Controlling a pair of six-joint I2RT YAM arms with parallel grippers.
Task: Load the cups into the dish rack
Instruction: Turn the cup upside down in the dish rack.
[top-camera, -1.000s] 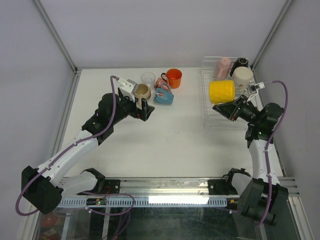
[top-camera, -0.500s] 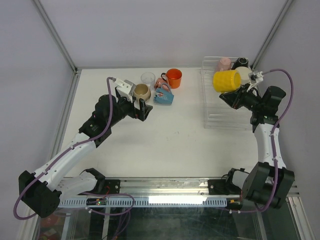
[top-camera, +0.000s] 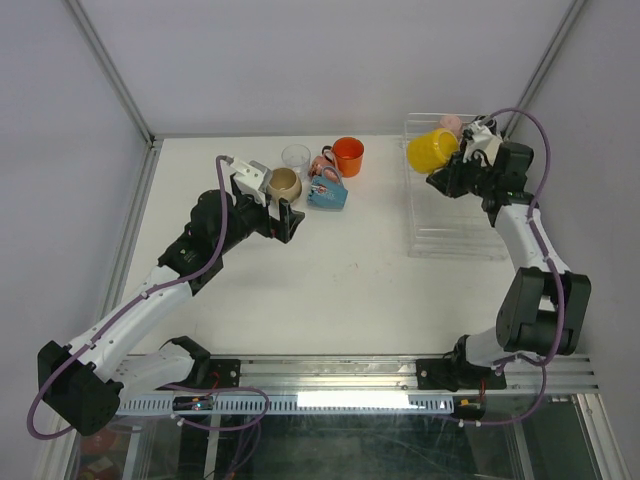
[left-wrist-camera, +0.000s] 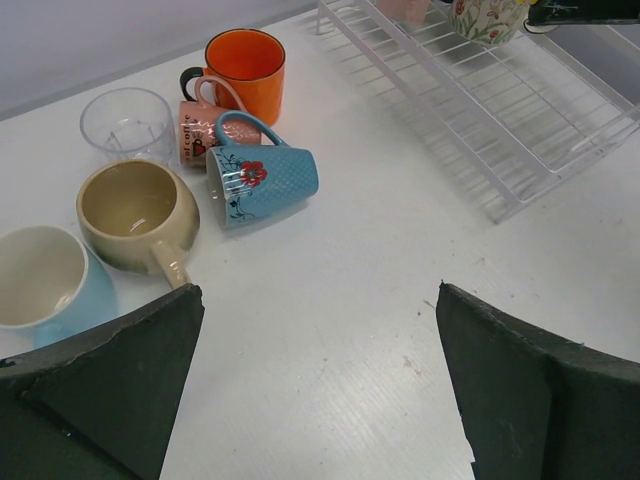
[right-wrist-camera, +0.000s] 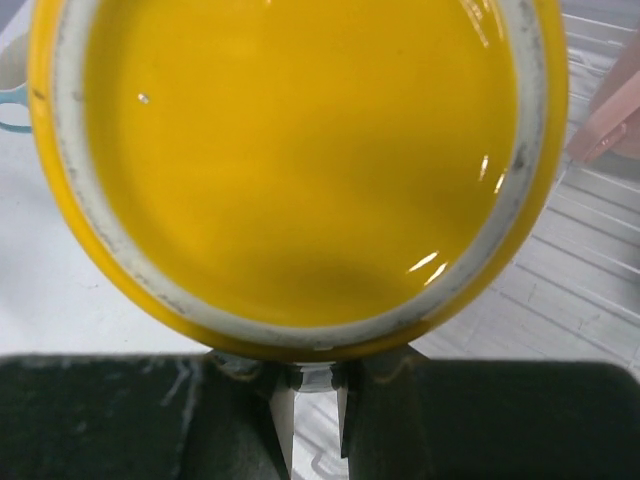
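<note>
Right fingers (right-wrist-camera: 312, 385) pinch the yellow mug (right-wrist-camera: 300, 150) by its handle, below the mug's body. The mug's base faces straight back at the wrist, so its long axis runs on from the fingers. In the top view the mug (top-camera: 432, 150) hangs tipped on its side, mouth pointing left, above the far left corner of the dish rack (top-camera: 455, 235). It sits partly out over that edge, with a pink mug (top-camera: 452, 123) just behind it. The open wires lie below, to the right and nearer, so setting down probably means drawing the mug inward before lowering it. Across the tabletop the left fingers (left-wrist-camera: 320, 380) are spread wide and hold nothing, near the beige mug (left-wrist-camera: 140, 210).
</note>
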